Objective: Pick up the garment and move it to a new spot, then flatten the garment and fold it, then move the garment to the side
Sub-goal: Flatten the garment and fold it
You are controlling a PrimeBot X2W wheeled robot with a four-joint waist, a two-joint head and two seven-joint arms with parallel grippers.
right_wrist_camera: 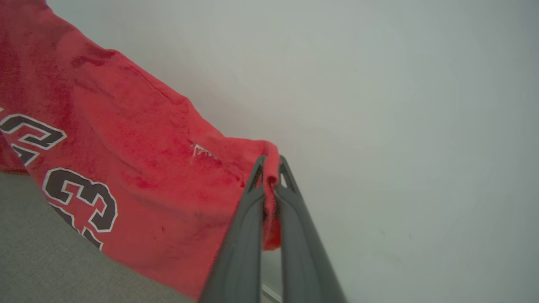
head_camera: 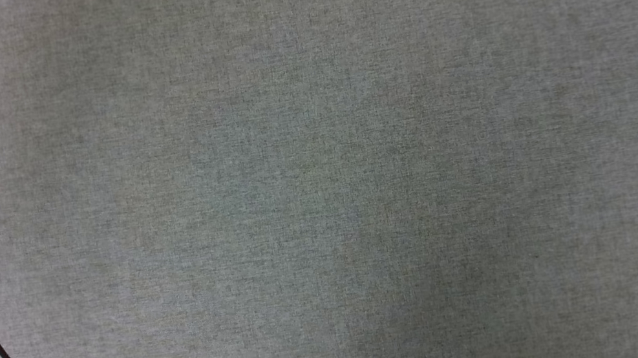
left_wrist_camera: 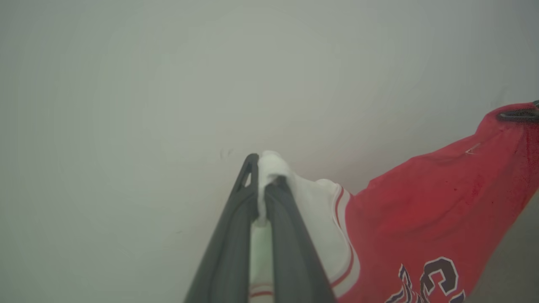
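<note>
My left gripper (left_wrist_camera: 265,171) pinches only the white sleeve tip and my right gripper (right_wrist_camera: 270,163) a thin red edge, the garment (left_wrist_camera: 425,210) sagging between them at the left wrist view's lower right, so I fear either small bite may slip free.

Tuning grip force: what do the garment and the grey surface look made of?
The garment: soft cloth, matte, the red slightly fuzzy and blotchy, maybe fleece-like; it bunches where the right hand pinches it. Numerals: black with white outline, printed or sewn, cannot tell. Grey surface: woven fabric, matte, fine heathered weave.
</note>
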